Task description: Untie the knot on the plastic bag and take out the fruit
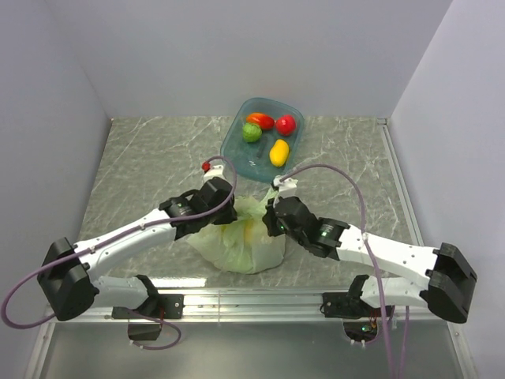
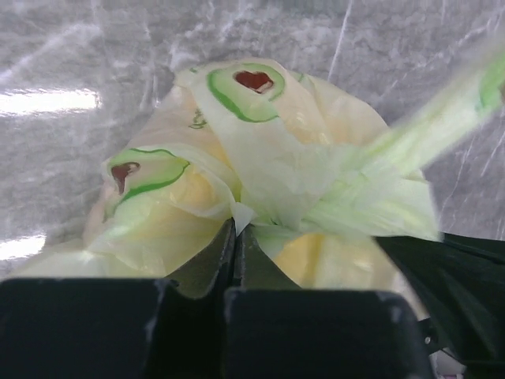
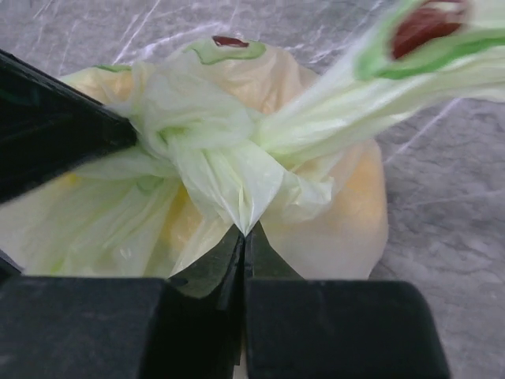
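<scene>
Left gripper (image 2: 235,246) and right gripper (image 3: 243,251) both clamped on plastic bag (image 2: 158,225) flaps, I think; knot (image 3: 207,138) just beyond the fingertips.

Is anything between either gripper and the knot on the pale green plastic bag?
Nothing visible does. The left gripper and right gripper each pinch a flap of the thin plastic bag beside its bunched pale green knot.

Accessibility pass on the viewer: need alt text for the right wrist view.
The right gripper, shut, pinches a flap of the knot on a pale green, avocado-printed plastic bag. The left gripper meets the knot from the left; one handle stretches to the upper right above a grey marbled table.
</scene>
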Robot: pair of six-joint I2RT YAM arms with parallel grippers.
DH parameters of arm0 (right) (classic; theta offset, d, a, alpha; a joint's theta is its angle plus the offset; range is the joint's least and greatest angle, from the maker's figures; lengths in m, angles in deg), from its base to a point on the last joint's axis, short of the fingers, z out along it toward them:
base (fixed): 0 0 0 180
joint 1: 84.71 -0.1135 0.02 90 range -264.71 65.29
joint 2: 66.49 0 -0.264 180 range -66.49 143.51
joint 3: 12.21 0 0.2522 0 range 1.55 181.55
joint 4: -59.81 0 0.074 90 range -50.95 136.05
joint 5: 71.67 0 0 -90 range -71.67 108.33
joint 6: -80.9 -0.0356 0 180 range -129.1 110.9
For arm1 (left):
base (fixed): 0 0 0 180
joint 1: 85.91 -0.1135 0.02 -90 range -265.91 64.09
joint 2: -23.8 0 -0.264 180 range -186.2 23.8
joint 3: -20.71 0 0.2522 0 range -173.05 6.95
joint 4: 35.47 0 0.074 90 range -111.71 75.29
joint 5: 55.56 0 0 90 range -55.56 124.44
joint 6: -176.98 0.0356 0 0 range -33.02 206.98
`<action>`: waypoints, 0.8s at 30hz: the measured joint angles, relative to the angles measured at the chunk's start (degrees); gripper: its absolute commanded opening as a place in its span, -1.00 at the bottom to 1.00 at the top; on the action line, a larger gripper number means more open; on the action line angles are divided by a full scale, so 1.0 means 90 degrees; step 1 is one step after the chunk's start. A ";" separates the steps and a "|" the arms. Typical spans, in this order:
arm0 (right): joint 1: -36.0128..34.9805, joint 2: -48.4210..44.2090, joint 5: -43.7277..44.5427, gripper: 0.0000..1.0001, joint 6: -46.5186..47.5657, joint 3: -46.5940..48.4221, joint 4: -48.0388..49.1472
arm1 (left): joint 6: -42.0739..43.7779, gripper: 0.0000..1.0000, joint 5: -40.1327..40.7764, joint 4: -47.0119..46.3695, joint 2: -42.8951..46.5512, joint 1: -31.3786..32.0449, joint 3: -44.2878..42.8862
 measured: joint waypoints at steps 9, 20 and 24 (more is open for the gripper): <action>0.1273 -0.2159 -0.0024 -1.00 -0.0192 -0.0991 -0.0257 | 0.0294 -0.99 -0.0733 -0.0007 0.1814 -0.2584 0.0918; 0.1603 -0.2999 -0.0763 0.59 -0.0061 -0.1175 -0.1195 | 0.1049 0.76 -0.1851 0.0114 0.2089 -0.3444 0.1010; 0.1180 -0.2953 -0.0833 0.75 0.0505 -0.0080 -0.2076 | 0.1241 0.99 -0.2064 0.0495 0.2458 -0.3373 0.0488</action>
